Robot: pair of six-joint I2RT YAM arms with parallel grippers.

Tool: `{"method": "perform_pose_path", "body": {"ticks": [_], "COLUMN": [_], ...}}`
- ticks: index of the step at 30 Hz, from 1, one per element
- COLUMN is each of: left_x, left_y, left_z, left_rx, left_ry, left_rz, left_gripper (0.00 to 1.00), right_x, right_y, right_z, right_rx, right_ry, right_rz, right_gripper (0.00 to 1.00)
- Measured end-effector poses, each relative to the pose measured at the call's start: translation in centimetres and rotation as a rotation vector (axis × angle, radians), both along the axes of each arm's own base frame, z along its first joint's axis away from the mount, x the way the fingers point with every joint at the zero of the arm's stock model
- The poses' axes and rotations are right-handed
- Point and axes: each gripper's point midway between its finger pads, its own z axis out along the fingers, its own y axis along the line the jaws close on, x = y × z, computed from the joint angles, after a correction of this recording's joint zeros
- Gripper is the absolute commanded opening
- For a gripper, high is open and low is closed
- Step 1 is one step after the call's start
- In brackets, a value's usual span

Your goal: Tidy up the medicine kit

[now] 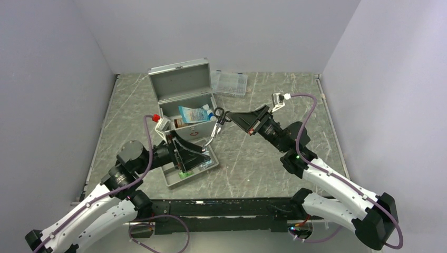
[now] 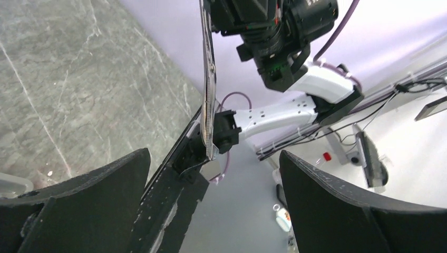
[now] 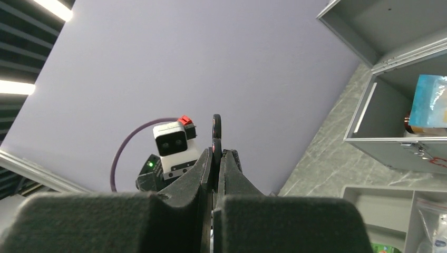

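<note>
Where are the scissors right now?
In the top view, the scissors hang mid-table at the medicine kit's front right corner, gripped by the right gripper.

Marble tbl [image 1: 263, 158] carries medicine kit [image 1: 182, 84], clear case [image 1: 230, 83], grey tray [image 1: 176, 179].

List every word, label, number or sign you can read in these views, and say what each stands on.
No text is readable in any view.
Medicine kit: small red mark on its front, too small to read.
Blue packet inside it: print too blurred to read.
Green item in the grey tray: too small to read.
</note>
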Motion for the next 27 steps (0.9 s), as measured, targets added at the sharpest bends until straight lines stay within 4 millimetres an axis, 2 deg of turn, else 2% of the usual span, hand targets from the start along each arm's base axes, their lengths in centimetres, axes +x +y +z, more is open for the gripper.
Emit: {"method": "perform_pose_path", "body": {"ticks": [3,13,27], "left_x": [0.2,0.8,1.2], "left_y": [0.5,1.3,1.0], "left_z": [0.7,2.6,2.9], "left_rx": [-0.046,-0.166,-0.176], "left_ry": [0.012,0.029,0.027], "left_rz": [0.034,0.1,0.103], "left_gripper": [0.99,0.74,0.41], "right_x": [-0.3,-1.1,-1.8], "right_y": [0.1,0.4,0.9], "right_z": [0.4,1.1,1.8], "right_rx": [0.017,0.056,0.092], "right_ry": [-0.009,-0.025,-0.034], "right_rz": [-0.002,-0.007,0.01], "right_gripper": [0.0,0.0,0.0]}}
